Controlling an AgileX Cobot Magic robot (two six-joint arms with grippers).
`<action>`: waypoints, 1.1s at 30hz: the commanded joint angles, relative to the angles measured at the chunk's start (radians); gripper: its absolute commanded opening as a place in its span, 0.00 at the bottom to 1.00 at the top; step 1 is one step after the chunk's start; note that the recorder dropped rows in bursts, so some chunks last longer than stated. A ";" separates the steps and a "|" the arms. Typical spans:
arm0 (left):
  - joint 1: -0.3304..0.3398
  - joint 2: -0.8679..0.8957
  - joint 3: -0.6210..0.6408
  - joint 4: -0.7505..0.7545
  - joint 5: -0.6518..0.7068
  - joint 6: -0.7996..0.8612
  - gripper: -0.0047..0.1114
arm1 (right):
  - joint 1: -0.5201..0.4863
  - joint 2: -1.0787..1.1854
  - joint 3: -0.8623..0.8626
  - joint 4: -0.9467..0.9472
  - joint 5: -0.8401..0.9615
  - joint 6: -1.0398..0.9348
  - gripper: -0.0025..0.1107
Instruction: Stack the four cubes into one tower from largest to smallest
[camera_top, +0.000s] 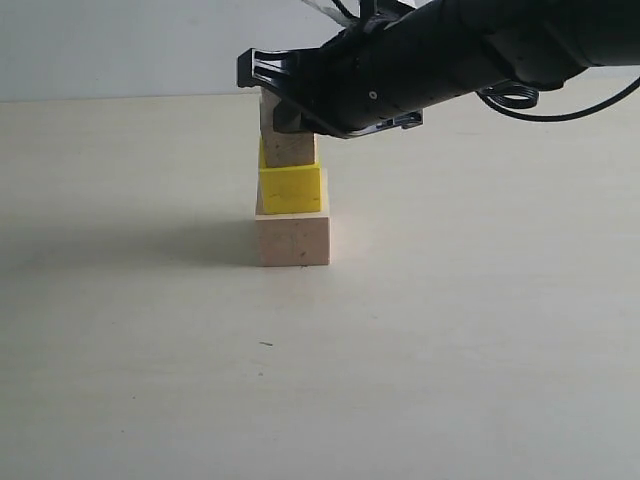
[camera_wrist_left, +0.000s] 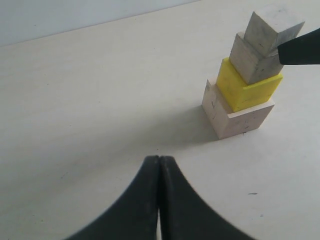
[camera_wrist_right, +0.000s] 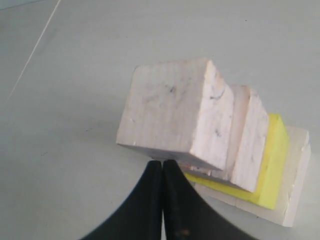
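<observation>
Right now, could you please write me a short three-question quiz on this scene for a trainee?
1. True or false: the yellow cube sits directly on the largest wood cube.
2. How many cubes make up the tower? A) two B) three C) four
3. Fill in: the left pincer and the right pincer are both ____ (open or shut).

Key: 1 true; 2 C; 3 shut.
</observation>
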 joint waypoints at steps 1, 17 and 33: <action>0.002 -0.008 0.002 0.000 -0.014 0.002 0.04 | -0.004 -0.001 -0.007 0.006 -0.019 -0.012 0.02; 0.002 -0.008 0.002 0.000 -0.014 0.002 0.04 | -0.004 -0.001 -0.007 0.010 0.003 -0.012 0.02; 0.002 -0.008 0.004 0.000 -0.012 0.002 0.04 | -0.006 -0.064 -0.007 -0.140 0.134 0.069 0.02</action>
